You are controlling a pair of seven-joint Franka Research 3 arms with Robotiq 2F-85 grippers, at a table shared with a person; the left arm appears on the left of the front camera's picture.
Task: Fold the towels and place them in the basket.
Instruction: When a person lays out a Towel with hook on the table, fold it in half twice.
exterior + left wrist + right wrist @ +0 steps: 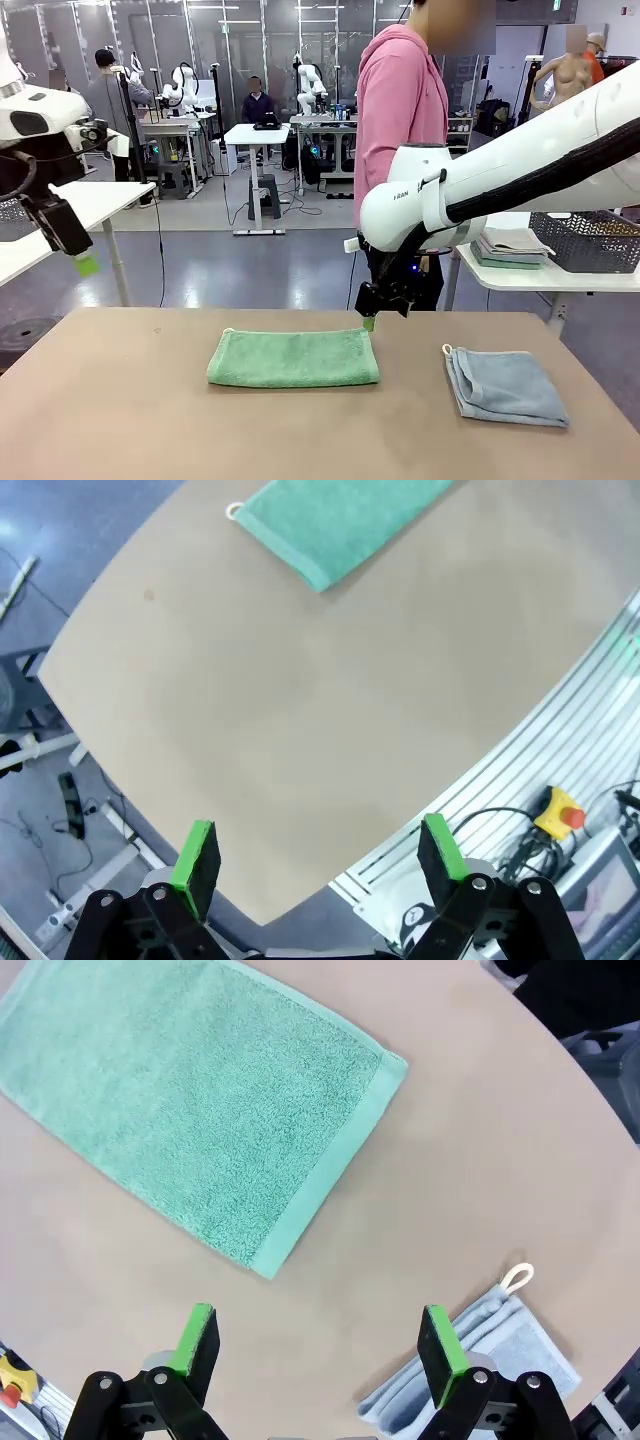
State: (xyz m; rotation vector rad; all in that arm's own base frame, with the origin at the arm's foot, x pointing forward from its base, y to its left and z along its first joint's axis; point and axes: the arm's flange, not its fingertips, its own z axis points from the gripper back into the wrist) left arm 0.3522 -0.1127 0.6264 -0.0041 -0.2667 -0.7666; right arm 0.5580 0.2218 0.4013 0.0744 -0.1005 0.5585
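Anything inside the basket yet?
Nothing shows above the rim of the basket; its mesh walls hide the inside. A stack of folded towels lies beside it on the white side table, not in it.

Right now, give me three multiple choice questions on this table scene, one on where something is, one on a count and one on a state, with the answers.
1. In the front view, where is the blue-grey towel relative to the green towel? A on top of it; B to its right, apart; C to its left, touching.
2. How many towels lie on the brown table? A one; B two; C four.
3. The right tool is: A shut on the green towel; B shut on the blue-grey towel; C open, holding nothing.
Answers: B, bare tabletop separates them; B, one green and one blue-grey; C, its jaws stand wide apart with nothing between them.
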